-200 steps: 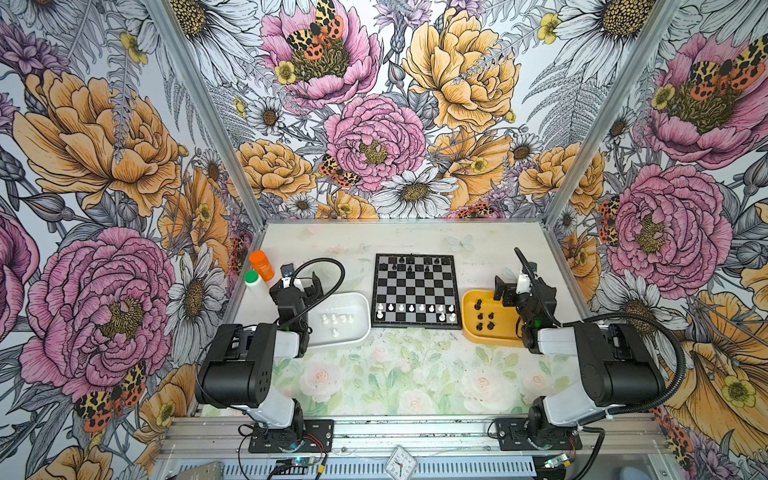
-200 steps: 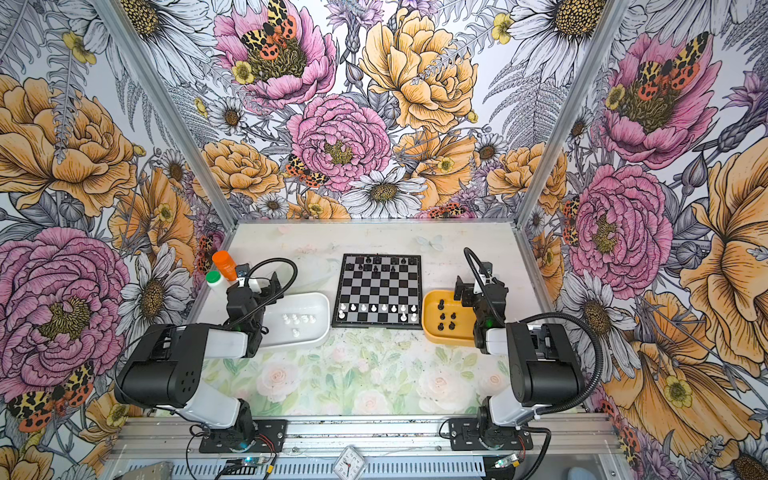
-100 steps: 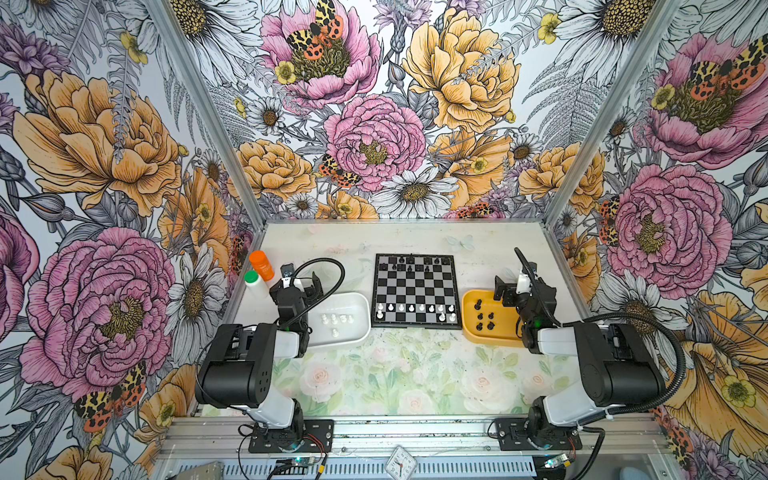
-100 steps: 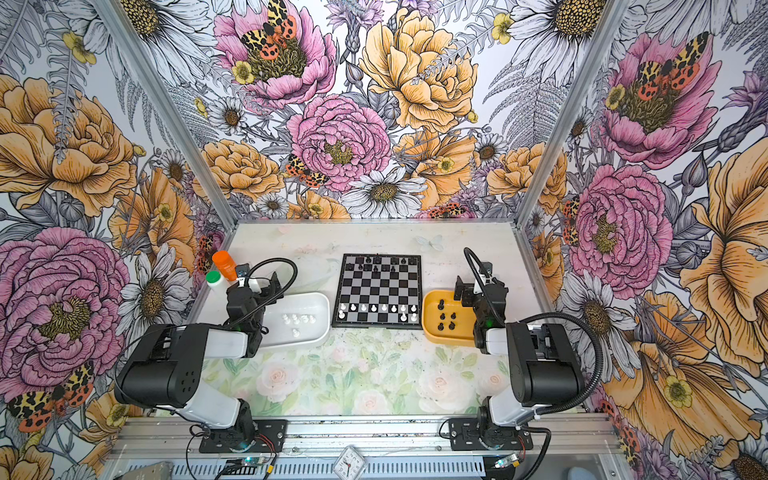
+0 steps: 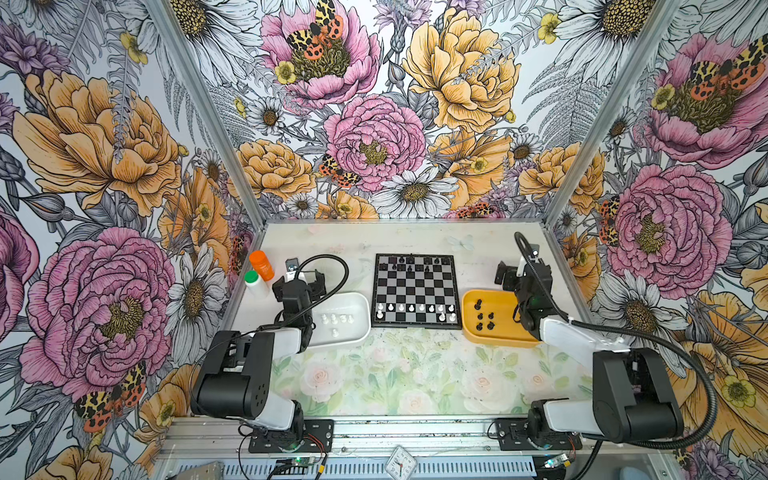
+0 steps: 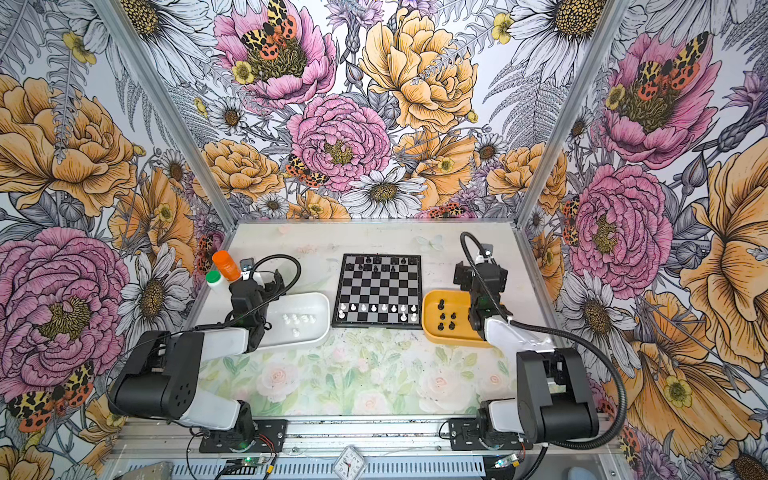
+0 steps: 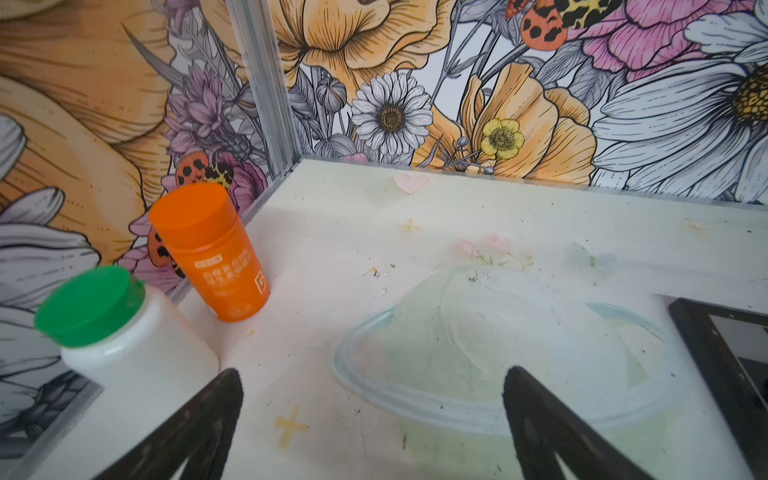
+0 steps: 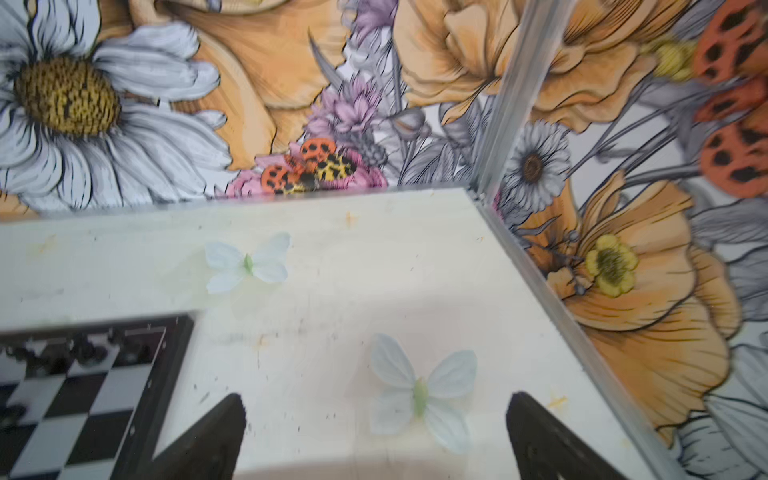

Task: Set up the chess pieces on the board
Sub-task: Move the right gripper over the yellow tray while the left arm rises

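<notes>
Overhead, I see the pale table (image 5: 395,374) with the board (image 5: 415,293) lying flat at its middle. A white tray (image 5: 361,300) sits just left of it, a yellow tray (image 5: 500,305) just right. My left gripper (image 5: 301,280) hovers by the white tray's far left corner, jaws wide apart and empty. My right gripper (image 5: 509,276) hangs by the yellow tray's far right corner, likewise spread, holding nothing. Some chess pieces (image 5: 415,308) stand along the board's near and far rows; others lie in both trays.
</notes>
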You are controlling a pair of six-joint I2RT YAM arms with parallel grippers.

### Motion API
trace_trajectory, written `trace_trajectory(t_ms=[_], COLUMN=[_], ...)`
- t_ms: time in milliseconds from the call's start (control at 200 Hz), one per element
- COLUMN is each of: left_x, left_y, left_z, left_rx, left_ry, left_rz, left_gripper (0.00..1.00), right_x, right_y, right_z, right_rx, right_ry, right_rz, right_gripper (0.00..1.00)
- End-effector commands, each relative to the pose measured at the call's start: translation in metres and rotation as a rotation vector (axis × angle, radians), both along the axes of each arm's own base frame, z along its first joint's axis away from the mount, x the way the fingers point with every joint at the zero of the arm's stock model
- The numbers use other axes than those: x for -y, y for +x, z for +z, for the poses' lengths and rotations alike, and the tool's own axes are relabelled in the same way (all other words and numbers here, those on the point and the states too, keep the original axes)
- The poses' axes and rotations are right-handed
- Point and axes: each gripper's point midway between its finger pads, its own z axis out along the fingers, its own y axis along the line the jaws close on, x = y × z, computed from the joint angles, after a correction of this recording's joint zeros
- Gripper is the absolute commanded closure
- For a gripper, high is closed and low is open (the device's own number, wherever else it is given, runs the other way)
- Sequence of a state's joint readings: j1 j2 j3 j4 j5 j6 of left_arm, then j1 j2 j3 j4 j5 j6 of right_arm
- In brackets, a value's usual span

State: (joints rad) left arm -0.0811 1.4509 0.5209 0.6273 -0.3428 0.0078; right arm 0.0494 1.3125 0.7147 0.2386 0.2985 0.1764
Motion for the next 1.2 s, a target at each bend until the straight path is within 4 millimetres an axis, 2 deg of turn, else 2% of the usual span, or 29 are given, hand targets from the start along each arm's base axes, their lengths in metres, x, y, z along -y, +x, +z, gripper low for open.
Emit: trace_trajectory(t_ms=[0, 75, 210, 290, 360, 495, 615, 796, 891, 1026, 1191], left_x=[-0.007, -0.005, 0.005, 0.014, 0.022, 0.04, 0.048, 0.055, 0.062, 0.072, 0.088], left_y=[0.002, 0.0, -0.013, -0.025, -0.037, -0.059, -0.083, -0.118, -0.129, -0.138, -0.135], left_z=[0.039, 0.064, 0.101, 0.118, 0.125, 0.123, 0.119, 0.103, 0.101, 0.099, 0.114], left_rx=[-0.043, -0.059, -0.089, -0.087, -0.087, -0.109, -0.147, -0.202, -0.205, -0.22, -0.21], left_ry=[0.058, 0.059, -0.01, -0.092, -0.172, -0.269, -0.312, -0.403, -0.423, -0.415, -0.374], left_rz=[0.047, 0.033, 0.008, 0.009, 0.013, 0.013, 0.033, 0.071, 0.057, 0.043, -0.019], left_gripper=[0.01, 0.01, 0.01, 0.01, 0.01, 0.01, 0.01, 0.06, 0.07, 0.07, 0.04], right_x=[0.018, 0.005, 0.0, -0.007, -0.019, -0.044, -0.071, -0.108, -0.132, -0.136, -0.129], right_y=[-0.032, -0.04, -0.055, -0.058, -0.059, -0.061, -0.059, -0.057, -0.061, -0.072, -0.089], right_z=[0.017, 0.033, 0.048, 0.049, 0.045, 0.035, 0.03, 0.028, 0.027, 0.018, 0.004], right_rx=[-0.138, -0.122, -0.107, -0.167, -0.229, -0.301, -0.351, -0.437, -0.476, -0.52, -0.563], right_ry=[0.053, 0.106, 0.142, 0.117, 0.092, 0.029, 0.008, -0.017, -0.011, -0.004, -0.007], right_rz=[-0.145, -0.083, -0.084, -0.078, -0.052, -0.021, 0.041, 0.13, 0.217, 0.249, 0.244], right_gripper=[0.0, 0.0, 0.0, 0.0, 0.0, 0.0, 0.0, 0.0, 0.0, 0.0, 0.04])
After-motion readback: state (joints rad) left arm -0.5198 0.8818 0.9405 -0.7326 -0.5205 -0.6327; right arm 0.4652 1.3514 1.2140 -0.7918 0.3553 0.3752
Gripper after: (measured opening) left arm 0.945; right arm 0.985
